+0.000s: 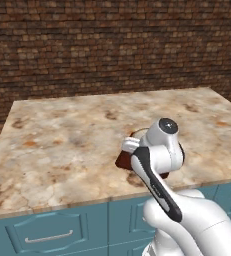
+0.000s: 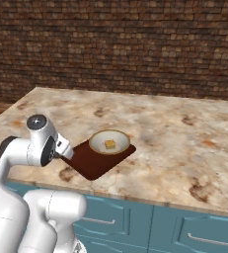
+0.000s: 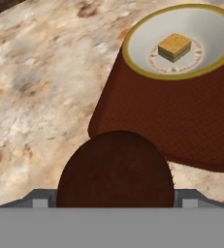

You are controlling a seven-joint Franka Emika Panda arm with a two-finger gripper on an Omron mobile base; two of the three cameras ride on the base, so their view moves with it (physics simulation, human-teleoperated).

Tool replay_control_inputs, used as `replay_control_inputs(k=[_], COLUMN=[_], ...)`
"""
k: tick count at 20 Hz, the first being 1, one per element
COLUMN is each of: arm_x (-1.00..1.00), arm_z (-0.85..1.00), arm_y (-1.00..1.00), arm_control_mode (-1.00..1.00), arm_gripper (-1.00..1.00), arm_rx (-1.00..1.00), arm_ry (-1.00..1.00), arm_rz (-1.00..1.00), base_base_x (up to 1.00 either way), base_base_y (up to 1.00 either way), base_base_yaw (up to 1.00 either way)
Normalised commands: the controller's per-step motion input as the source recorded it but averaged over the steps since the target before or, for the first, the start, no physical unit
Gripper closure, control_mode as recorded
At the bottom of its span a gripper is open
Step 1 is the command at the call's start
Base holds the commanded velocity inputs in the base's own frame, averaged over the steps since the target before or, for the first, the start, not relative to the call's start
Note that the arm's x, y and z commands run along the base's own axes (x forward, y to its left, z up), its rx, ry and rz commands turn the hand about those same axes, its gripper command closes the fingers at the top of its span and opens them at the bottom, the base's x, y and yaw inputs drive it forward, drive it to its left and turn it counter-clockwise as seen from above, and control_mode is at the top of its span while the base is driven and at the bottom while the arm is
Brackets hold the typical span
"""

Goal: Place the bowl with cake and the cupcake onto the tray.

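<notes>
Roughly, by size:
Table [image 2: 184, 133]: marbled beige stone top carrying everything, stretching away beyond the fingers, with blue drawer fronts [image 2: 194, 232] below its near edge.
Tray [image 3: 181, 121]: dark reddish-brown, flat on the table, just ahead of the fingers; its near rounded corner lies just past the cupcake in the hand view.
Bowl with cake [image 3: 181, 43]: cream bowl sitting on the tray's far part, well ahead of the fingers, the yellow cake square at its middle.
Cupcake [image 3: 115, 169]: dark brown dome right between the fingers, close against the camera, at the tray's near edge; whether it rests on the tray cannot be told.
Fingers [image 3: 115, 198]: spread wide, one tip each side of the cupcake; contact with it cannot be told.
</notes>
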Motion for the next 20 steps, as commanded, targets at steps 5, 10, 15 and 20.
replay_control_inputs(k=[5, 10, 15, 20], arm_x=[0.18, 0.18, 0.12, 0.02], arm_z=[-0.14, -0.16, -0.1, -0.24], arm_y=[-0.12, -0.09, -0.03, -0.07], arm_control_mode=[-1.0, -1.0, -1.0, -1.0], arm_gripper=[1.0, 1.0, 1.0, 1.0], arm_rx=[0.01, 0.01, 0.01, 0.0], arm_ry=[-0.04, 0.0, 0.0, 0.0], arm_rz=[0.0, -0.02, 0.0, -0.01], base_base_x=[0.0, 0.0, 0.0, 0.0], base_base_y=[0.0, 0.0, 0.0, 0.0], base_base_yaw=[0.0, 0.0, 0.0, 0.0])
